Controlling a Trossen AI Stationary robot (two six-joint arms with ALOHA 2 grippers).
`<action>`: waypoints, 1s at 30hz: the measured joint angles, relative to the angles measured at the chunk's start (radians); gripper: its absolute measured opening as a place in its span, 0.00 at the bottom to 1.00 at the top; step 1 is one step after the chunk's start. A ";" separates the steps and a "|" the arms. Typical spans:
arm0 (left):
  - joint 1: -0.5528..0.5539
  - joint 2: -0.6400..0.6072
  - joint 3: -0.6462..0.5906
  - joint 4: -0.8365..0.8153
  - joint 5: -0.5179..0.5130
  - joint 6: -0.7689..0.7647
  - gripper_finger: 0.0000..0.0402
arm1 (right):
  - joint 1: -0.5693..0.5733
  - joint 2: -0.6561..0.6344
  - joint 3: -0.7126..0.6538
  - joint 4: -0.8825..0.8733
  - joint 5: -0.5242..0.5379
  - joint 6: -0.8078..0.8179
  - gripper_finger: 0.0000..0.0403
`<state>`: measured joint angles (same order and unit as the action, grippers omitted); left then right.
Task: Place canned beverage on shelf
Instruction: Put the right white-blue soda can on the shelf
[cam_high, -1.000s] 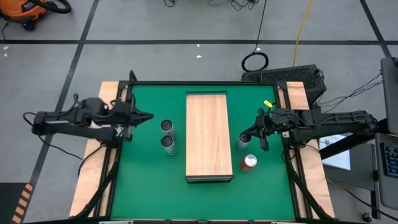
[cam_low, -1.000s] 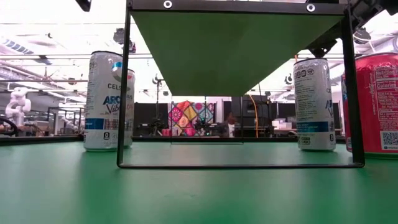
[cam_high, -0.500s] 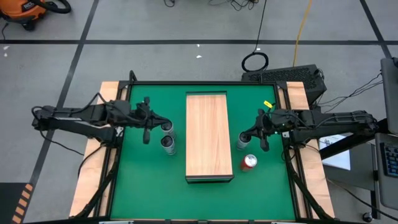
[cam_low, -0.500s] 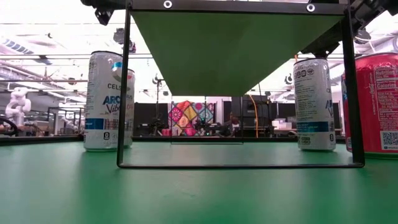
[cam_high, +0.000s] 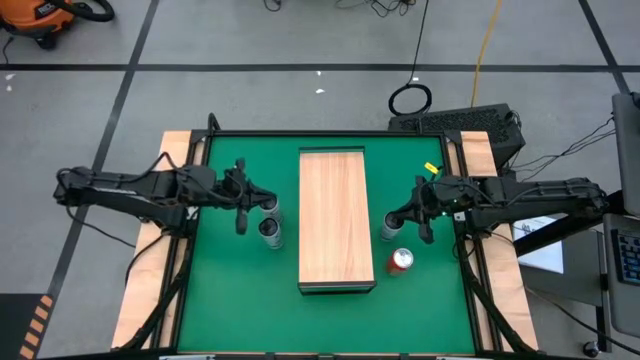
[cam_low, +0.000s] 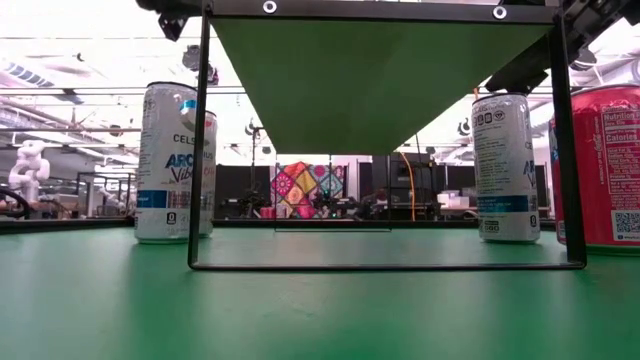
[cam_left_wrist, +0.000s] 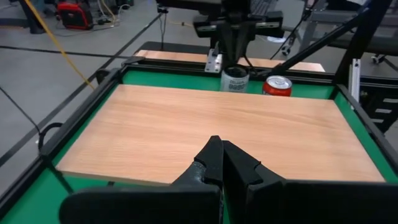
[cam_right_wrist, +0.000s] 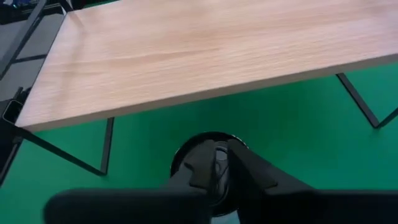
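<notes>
The light-wood shelf (cam_high: 336, 220) stands in the middle of the green table on a thin dark frame (cam_low: 200, 200). Two white cans (cam_high: 270, 232) (cam_low: 165, 160) stand upright on the table left of it. My left gripper (cam_high: 262, 201) (cam_left_wrist: 221, 155) is shut and empty above the farther one, clear of its top. A silver can (cam_high: 388, 231) (cam_low: 505, 165) and a red can (cam_high: 401, 261) (cam_low: 605, 165) stand upright right of the shelf. My right gripper (cam_high: 394, 219) (cam_right_wrist: 222, 152) is slightly open just over the silver can's top. My right gripper's slightly open fingers stand over the silver can's top (cam_right_wrist: 198, 147), slanting down from the table's right side. I cannot tell whether they touch it. The can stands upright on the table.
The shelf's top (cam_left_wrist: 211, 124) is bare. Wooden side rails (cam_high: 170, 160) run along the table's left and right edges. The right arm (cam_left_wrist: 233, 31) shows beyond the shelf in the left wrist view.
My left gripper has gone toward the table's right edge and a little toward the near edge, from beside the left rail to above the farther white can, turning about its wrist on the way. It has stayed shut. The cans have not moved.
</notes>
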<state>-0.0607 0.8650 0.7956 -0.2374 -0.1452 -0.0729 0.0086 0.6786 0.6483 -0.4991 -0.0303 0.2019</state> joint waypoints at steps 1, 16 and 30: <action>-0.003 0.004 0.000 0.004 0.000 0.000 0.00 | 0.000 -0.003 0.000 0.000 0.000 0.004 0.13; -0.007 0.069 0.000 0.064 0.000 -0.001 0.00 | 0.000 -0.023 0.000 -0.133 0.000 0.089 0.67; -0.007 0.072 0.000 0.101 -0.016 -0.001 0.00 | 0.000 0.083 0.001 -0.093 0.005 -0.014 0.88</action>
<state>-0.0681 0.9371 0.7956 -0.1367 -0.1607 -0.0738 0.0086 0.7619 0.6491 -0.5921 -0.0257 0.1879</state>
